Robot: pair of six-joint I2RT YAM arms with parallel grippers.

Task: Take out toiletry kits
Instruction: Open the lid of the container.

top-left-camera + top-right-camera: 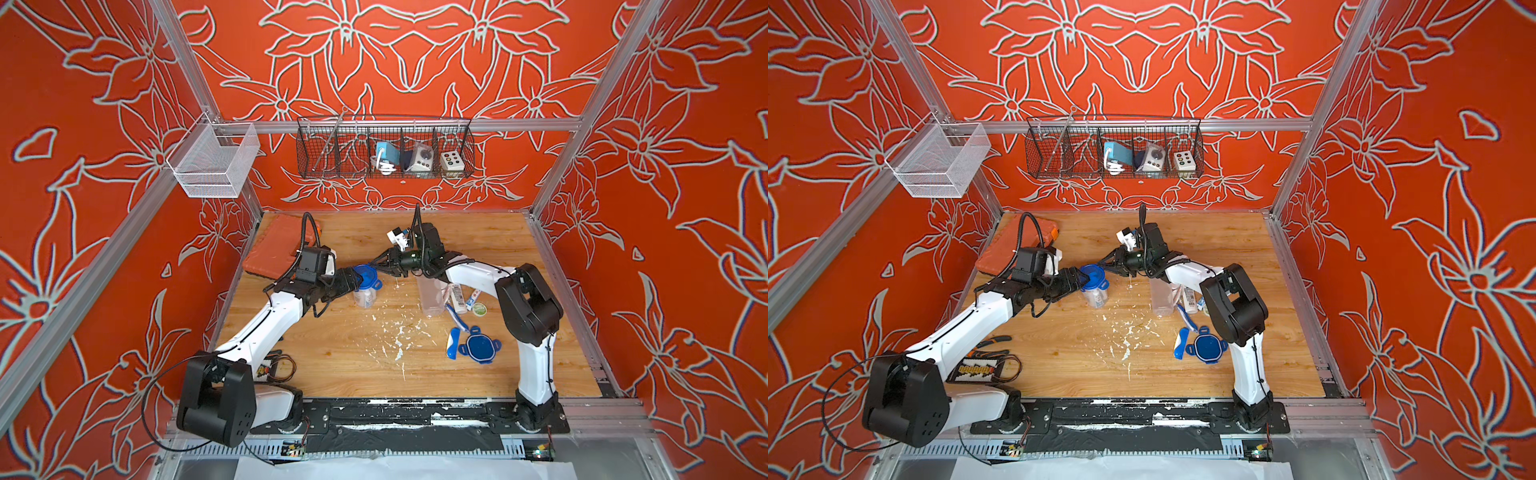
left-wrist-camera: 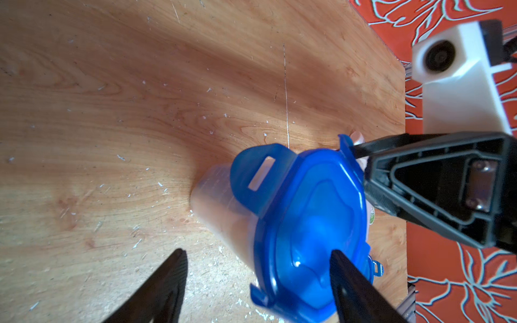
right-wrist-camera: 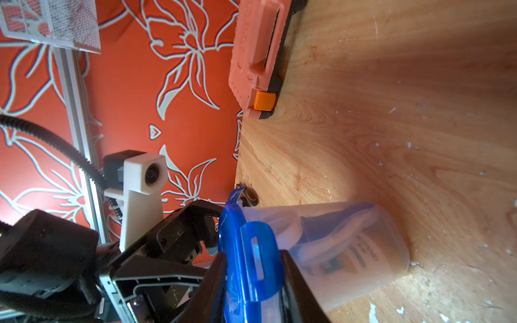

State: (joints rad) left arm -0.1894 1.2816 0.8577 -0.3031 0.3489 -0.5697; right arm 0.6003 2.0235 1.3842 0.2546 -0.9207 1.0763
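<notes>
Likely light and slick, the packed kit (image 3: 335, 251), white printed tubes and something blue, sits inside the clear jar (image 1: 365, 297) at centre-left of both top views; the loose tubes should be taken across the middle. Its blue lid (image 2: 307, 218) is on. Right jaws pinch a lid tab (image 3: 257, 251); left jaws stand spread about the jar's top. Another kit (image 1: 459, 298) lies out on the worktop (image 1: 332, 365), right of centre.

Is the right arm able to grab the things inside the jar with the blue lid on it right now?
Probably not yet. The blue lid covers the jar, so the toiletries inside are shut in. The right gripper only pinches a lid tab; the lid must come off first.
</notes>
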